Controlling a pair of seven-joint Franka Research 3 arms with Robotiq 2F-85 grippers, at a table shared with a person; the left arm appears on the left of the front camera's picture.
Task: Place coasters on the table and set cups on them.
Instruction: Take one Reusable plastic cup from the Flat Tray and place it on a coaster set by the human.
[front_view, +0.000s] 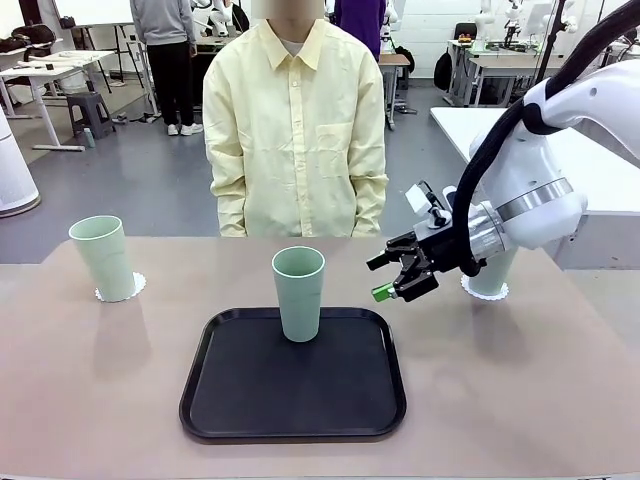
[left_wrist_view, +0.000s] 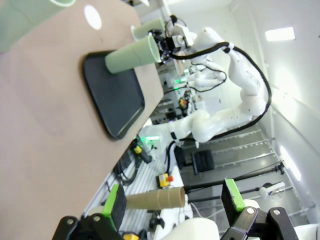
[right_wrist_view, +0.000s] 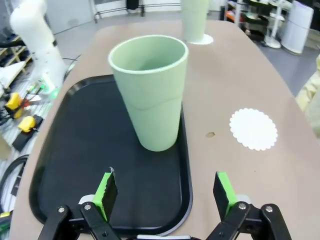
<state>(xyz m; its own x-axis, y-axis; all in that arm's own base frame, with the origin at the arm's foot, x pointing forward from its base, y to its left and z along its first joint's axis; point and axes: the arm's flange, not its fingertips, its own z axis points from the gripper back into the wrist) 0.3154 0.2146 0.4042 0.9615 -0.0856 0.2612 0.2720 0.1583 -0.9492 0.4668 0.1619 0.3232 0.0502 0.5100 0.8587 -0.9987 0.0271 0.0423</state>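
The right gripper (front_view: 400, 277) hangs just above the counter (front_view: 100, 400), beside the right rear corner of the black tray (front_view: 293, 423), its jaws spread wide and holding nothing. In the right wrist view the middle cup (right_wrist_view: 149, 90) stands upright on the tray straight ahead of the right gripper (right_wrist_view: 165, 192), in line with the gap between the jaws but not touching either green pad. Three pale-green cups are counted. The middle cup (front_view: 299, 293) stands near the tray's far edge. The left cup (front_view: 103, 257) stands on a coaster (front_view: 137, 285) at the counter's far left. The right cup (front_view: 493, 272), largely hidden behind the right arm, stands on a second coaster (front_view: 484, 292) at the far right. A third coaster (right_wrist_view: 253, 129) lies bare on the counter beyond the tray, on the person's side, with nothing on it; that makes three coasters. The left gripper (left_wrist_view: 172, 202) is seen in its own wrist view, off the counter's edge and well apart from every cup, its jaws also wide and empty. A person (front_view: 295, 125) in a pale yellow shirt stands at the far side.
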